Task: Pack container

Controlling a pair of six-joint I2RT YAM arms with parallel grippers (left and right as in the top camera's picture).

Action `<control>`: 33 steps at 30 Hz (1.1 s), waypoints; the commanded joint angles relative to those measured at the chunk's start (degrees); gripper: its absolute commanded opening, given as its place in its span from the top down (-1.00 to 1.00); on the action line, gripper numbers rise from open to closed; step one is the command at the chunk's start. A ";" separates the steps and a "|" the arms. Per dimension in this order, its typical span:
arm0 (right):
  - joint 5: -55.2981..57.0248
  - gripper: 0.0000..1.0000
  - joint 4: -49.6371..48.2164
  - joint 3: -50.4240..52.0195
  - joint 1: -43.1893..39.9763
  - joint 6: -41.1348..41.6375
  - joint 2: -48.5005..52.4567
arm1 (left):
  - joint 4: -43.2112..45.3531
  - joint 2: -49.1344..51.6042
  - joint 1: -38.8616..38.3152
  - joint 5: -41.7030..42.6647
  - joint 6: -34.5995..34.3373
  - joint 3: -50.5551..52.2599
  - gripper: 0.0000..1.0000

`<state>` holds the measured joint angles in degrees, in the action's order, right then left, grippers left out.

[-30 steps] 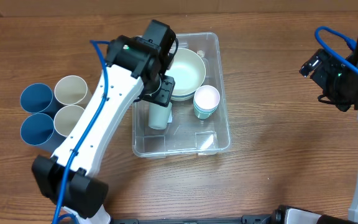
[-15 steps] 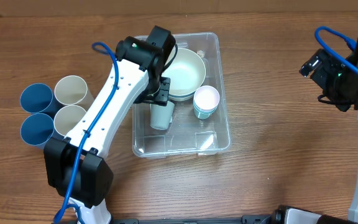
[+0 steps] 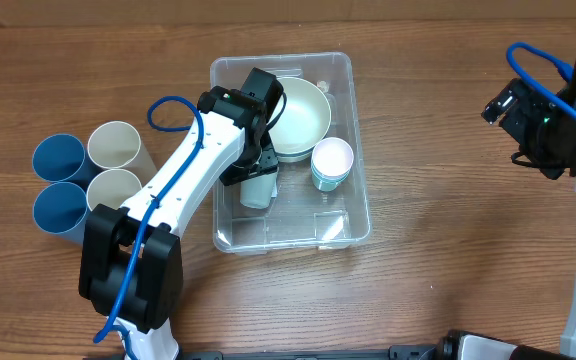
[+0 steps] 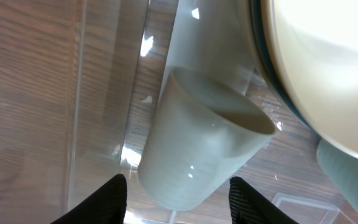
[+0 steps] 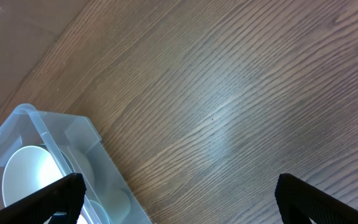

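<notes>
Since the earlier frames the left arm has drawn its rear links in toward the container (image 3: pixel 278 228) and its wrist has come down toward the bin, while the pale cup (image 4: pixel 197 149) beneath it, the right arm and everything else have stayed put. The clear container sits mid-worktop, already holding a cream bowl (image 3: pixel 303 118) at its far end and a short stack of cups (image 3: pixel 332 160) beside it. The step in hand looks like placing this pale cup along the bin's left wall. It lies tilted, mouth toward the bowl, with its rim just beside the bowl's edge. The left gripper (image 4: pixel 178 194) points steeply down into the bin, its fingers (image 4: pixel 114 199) apart on either side of the cup's base. A thin gap shows on at least one side, so this does not read as a firm hold. The next move probably calls for lifting straight out without nudging the cup or bowl, then reaching left to the four cups (image 3: pixel 116 145) waiting on the worktop (image 3: pixel 448 290), two blue and two cream. The right gripper (image 5: pixel 179 186) hangs well off to the right above bare wood, fingers spread wide with nothing between them.
</notes>
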<state>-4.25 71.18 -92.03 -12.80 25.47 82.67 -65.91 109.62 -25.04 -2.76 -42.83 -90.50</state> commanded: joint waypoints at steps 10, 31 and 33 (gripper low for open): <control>0.15 -1.00 -0.33 -0.61 -0.13 0.28 0.11 | 4.74 1.11 -0.59 -2.14 -2.21 -0.11 -0.29; -10.88 -1.00 -7.23 -0.61 -0.13 0.26 0.11 | -14.62 -13.29 1.36 -8.00 5.62 -25.75 -0.55; -14.49 -1.00 -7.45 -0.61 -0.13 -0.11 0.11 | -17.03 -15.41 3.23 -8.37 6.38 -27.06 -0.59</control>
<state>-10.70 64.25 -92.03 -12.82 25.45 82.67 -80.49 98.32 -24.60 -7.25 -38.44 -114.52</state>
